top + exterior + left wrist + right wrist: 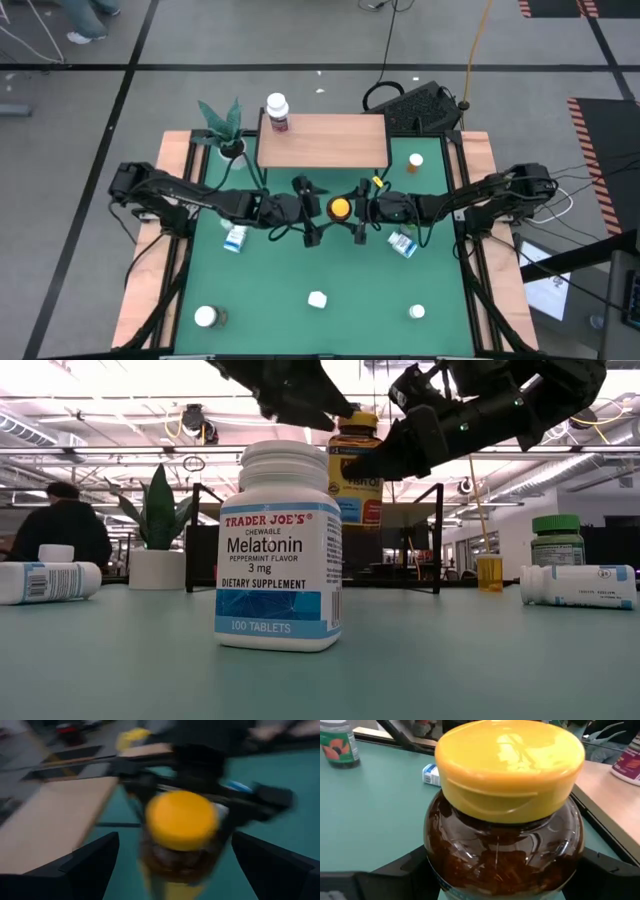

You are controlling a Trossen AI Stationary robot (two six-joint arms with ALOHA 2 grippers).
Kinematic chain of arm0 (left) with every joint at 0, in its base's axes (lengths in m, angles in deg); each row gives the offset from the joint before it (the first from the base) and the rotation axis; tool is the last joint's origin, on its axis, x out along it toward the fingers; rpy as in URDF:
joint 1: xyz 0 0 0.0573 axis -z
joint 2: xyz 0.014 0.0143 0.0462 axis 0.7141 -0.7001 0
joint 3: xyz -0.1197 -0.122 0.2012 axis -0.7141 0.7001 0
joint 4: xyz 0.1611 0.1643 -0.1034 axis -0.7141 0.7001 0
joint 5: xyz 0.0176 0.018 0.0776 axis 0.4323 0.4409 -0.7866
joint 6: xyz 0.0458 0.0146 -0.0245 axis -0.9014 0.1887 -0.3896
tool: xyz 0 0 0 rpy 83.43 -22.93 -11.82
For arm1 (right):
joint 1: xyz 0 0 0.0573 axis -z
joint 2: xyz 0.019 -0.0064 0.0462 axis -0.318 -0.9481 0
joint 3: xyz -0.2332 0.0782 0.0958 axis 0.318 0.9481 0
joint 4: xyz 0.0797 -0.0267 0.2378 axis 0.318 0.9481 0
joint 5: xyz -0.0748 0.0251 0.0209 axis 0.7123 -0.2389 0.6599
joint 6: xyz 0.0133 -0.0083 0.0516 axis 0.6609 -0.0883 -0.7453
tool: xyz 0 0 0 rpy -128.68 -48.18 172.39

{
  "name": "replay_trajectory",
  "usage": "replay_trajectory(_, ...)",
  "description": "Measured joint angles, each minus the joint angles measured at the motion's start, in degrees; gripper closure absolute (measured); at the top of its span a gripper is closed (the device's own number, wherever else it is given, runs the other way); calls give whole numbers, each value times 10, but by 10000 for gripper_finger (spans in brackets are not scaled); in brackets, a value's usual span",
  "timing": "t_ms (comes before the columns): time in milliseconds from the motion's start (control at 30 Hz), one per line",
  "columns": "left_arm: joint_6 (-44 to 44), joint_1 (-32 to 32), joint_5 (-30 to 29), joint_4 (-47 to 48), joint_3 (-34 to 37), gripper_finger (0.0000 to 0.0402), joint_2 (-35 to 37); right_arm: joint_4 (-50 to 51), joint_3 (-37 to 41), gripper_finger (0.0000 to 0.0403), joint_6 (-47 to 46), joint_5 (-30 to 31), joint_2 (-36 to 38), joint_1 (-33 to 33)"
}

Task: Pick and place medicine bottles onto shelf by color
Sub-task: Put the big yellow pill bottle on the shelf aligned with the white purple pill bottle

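- The green-topped table [330, 270] carries scattered medicine bottles, with both dark arms meeting at its centre, just in front of the light-wood shelf [325, 140].
- On the shelf's left corner stands one white-capped bottle with a purple label [277, 112]; most of the board is bare.
- The right end effector [350, 212] grips the yellow-capped amber bottle [505, 820] by its body, fingers closed on either side, lifted clear of the table.
- The left end effector [318, 212] moves in toward it, fingers spread wide, holding nothing.
- Best handling, by judgement: keep the bottle upright, carry it over the shelf edge, lower it apart from the purple-labelled bottle, then release.
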Motion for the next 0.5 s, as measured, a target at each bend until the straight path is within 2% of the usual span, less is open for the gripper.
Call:
replay_trajectory(133, -32, -6, 41, -31, 0, 11, -23, 0, 0, 102, 0, -27, 0, 0)
replay_trajectory(300, -34, -12, 28, -87, 0, 14, -55, 0, 0, 101, -5, -48, 0, 0)
replay_trajectory(400, -31, -15, 18, -92, 0, 39, -55, 0, 0, 101, -7, -56, 0, 1)
replay_trajectory(500, -33, -15, 16, -92, 0, 81, -49, 1, 0, 101, -9, -56, 0, 1)
